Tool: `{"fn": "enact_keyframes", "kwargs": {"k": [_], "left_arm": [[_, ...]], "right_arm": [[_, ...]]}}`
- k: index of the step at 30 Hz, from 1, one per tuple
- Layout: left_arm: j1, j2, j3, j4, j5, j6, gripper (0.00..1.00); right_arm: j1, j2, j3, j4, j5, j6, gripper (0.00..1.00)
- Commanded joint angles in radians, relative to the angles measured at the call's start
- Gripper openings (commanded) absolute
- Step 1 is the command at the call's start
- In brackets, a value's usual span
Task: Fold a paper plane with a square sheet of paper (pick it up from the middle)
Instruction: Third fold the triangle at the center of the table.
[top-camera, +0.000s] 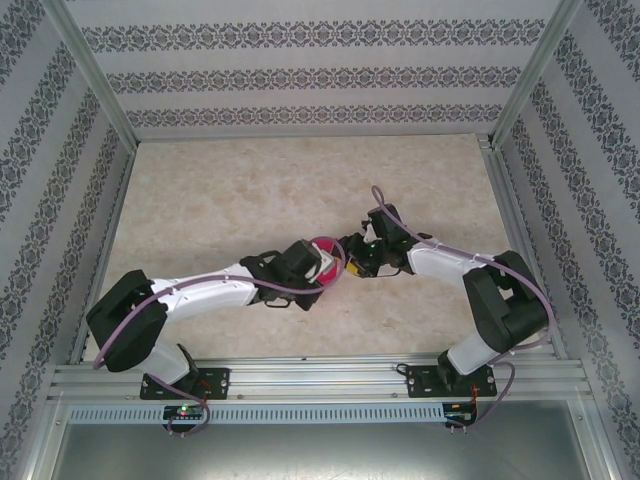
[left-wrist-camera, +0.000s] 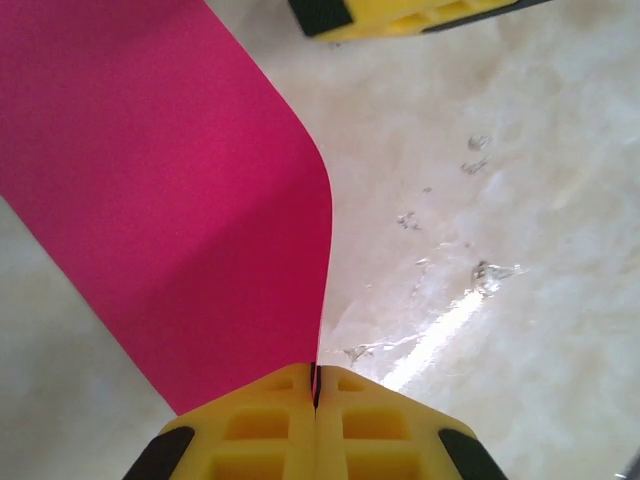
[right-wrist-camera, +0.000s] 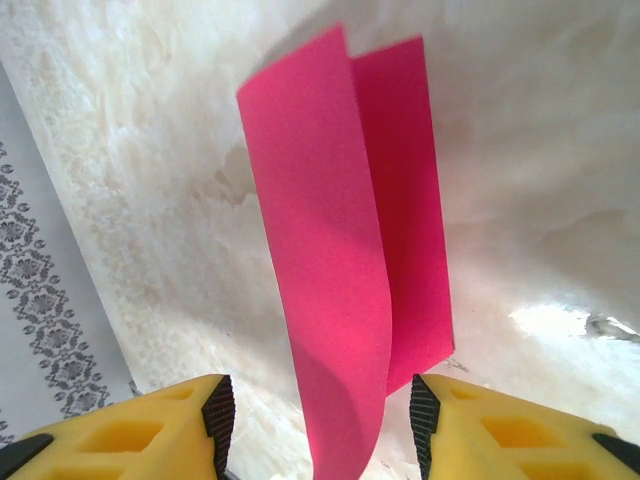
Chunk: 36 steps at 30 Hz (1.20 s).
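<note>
Both arms (top-camera: 200, 295) wear white shells over black joints, each trailing a purple cable (top-camera: 374, 196). The left gripper (left-wrist-camera: 316, 390) has yellow, black-cornered fingers (left-wrist-camera: 250, 435).

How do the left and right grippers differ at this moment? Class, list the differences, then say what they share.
The left gripper is shut; the right gripper is open. The left gripper pinches the paper; the right gripper only straddles it, with a gap on each side. The left gripper reaches in from the left, the right gripper from the right. Both have yellow fingers and meet at the same pink paper.
</note>
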Motion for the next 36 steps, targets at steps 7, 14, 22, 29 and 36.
{"fn": "enact_keyframes", "kwargs": {"k": [7, 14, 22, 29, 36], "left_arm": [[0.147, 0.003, -0.037, 0.113, 0.403, -0.071, 0.07], [0.202, 0.063, -0.026, 0.106, 0.506, -0.072, 0.08], [0.221, 0.084, -0.029, 0.104, 0.507, -0.071, 0.08], [0.225, 0.083, -0.026, 0.117, 0.476, -0.076, 0.12], [0.228, 0.086, -0.019, 0.107, 0.439, -0.074, 0.14]], "right_arm": [[-0.001, -0.009, 0.132, -0.132, 0.023, -0.179, 0.34], [0.027, 0.148, 0.25, -0.177, -0.012, -0.25, 0.22], [0.067, 0.311, 0.382, -0.287, 0.027, -0.324, 0.18], [0.079, 0.348, 0.369, -0.284, 0.048, -0.323, 0.19], [0.081, 0.387, 0.377, -0.316, 0.069, -0.344, 0.19]]}}
